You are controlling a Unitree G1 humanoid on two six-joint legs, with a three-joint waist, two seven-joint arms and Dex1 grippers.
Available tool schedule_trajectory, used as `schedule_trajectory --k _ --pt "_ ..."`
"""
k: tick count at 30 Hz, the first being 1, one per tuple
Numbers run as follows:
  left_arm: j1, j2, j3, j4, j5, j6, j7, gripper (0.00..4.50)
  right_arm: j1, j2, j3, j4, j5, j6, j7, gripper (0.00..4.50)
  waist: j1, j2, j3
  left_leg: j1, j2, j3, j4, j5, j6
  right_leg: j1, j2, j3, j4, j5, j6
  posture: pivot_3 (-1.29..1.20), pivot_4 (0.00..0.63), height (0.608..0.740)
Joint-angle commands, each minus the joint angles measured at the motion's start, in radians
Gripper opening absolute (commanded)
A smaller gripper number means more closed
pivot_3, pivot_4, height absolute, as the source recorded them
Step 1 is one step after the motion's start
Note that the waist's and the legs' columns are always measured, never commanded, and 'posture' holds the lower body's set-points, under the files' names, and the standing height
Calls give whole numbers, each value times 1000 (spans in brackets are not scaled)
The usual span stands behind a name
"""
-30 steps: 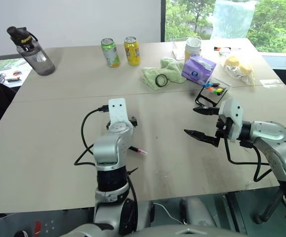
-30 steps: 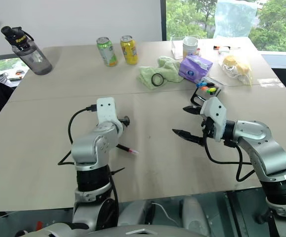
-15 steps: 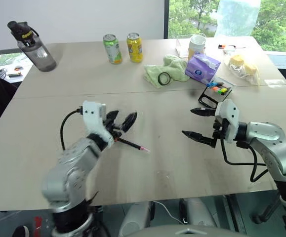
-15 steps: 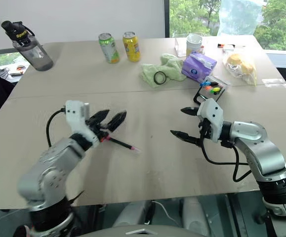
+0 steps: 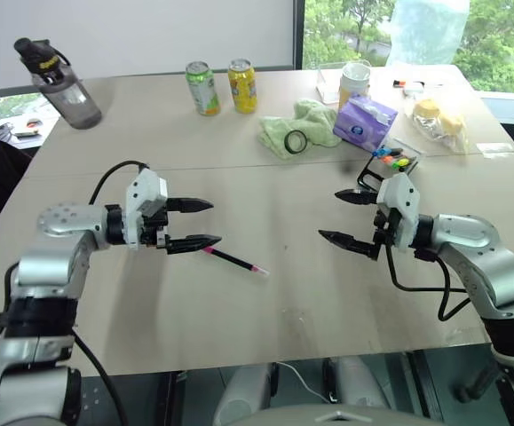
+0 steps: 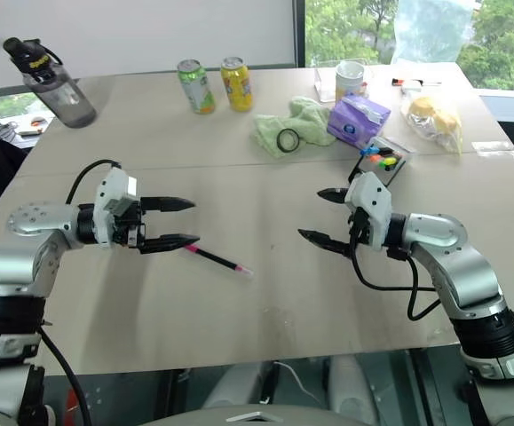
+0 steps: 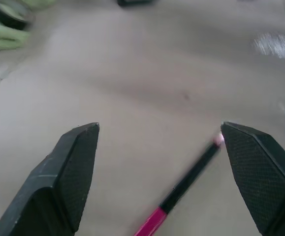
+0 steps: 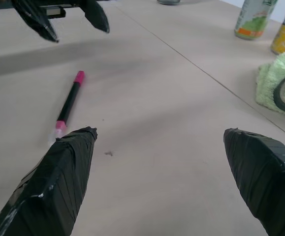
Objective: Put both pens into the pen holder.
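Observation:
A black pen with pink ends (image 5: 234, 260) lies flat on the table, left of centre. My left gripper (image 5: 213, 222) points to the right just above the table, open and empty. Its lower fingertip hovers by the pen's near pink end. In the left wrist view the pen (image 7: 186, 182) runs between the spread fingers. My right gripper (image 5: 329, 216) is open and empty over the table's right half, facing the pen (image 8: 69, 105) from a distance. The pen holder (image 5: 388, 163), a small black frame with bright marker tips, stands just behind the right gripper.
Along the far side stand a grey water bottle (image 5: 61, 84), a green can (image 5: 203, 89) and a yellow can (image 5: 241, 86). A green cloth with a tape roll (image 5: 295, 135), a purple tissue pack (image 5: 361, 122), a cup (image 5: 354, 82) and a plastic bag (image 5: 434, 120) lie near the holder.
My left arm has swung out to the left and its gripper has rolled to point rightward instead of away from me. The pen lies where it was. The right gripper moved a little to the left.

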Motion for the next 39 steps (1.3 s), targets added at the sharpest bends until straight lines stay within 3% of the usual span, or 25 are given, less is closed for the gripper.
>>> schedule_trajectory --k 1,6,14,19,26,29,36,37,39 --pt "-111 46 -136 190 30 -251 -120 4075 26 -17 -49 -52 4 -7 -23 4438 -2 0 0 -2 0 0 0 0 0 -2 0 0 0 0 0 0 150 740" --pt "-281 85 -405 413 67 -508 -123 4075 52 -17 -66 -92 10 9 -59 4438 -17 0 0 -10 -1 -1 4 0 0 -9 0 -2 3 0 0 0 150 740" --pt "-431 82 -724 522 48 -658 -123 4075 99 -51 -86 -124 26 36 -56 4438 -26 0 0 -11 -2 -1 14 0 1 -9 0 -1 14 0 0 0 150 740" --pt "-465 101 -831 532 14 -681 -123 4075 129 -96 -85 -150 64 64 -4 4438 -28 0 0 -11 -2 0 16 0 1 -9 1 -1 16 0 1 0 150 740" --pt "-468 104 -863 545 -11 -678 -123 4075 184 -185 -71 -219 155 107 126 4438 -28 0 0 -11 -2 -1 16 0 1 -9 2 -1 16 0 1 0 150 740" --pt "-460 98 -848 558 1 -679 -123 3434 191 -195 -69 -222 169 89 162 4500 -30 0 0 -11 -2 -1 16 0 1 -9 2 -1 16 0 1 0 150 740" --pt "-447 88 -815 573 23 -683 -123 286 191 -193 -68 -197 159 66 186 4500 -30 0 0 -11 -1 0 16 0 1 -9 2 -1 16 0 1 0 150 740" --pt "-445 89 -812 573 25 -682 -123 27 192 -192 -67 -192 156 61 189 4500 -30 0 0 -11 -1 0 16 0 1 -9 2 -1 16 0 1 0 150 740" --pt "-439 89 -798 574 30 -684 -123 27 193 -190 -64 -186 150 53 193 4500 -30 0 0 -11 -1 0 17 0 1 -9 2 -1 17 0 1 0 150 740"
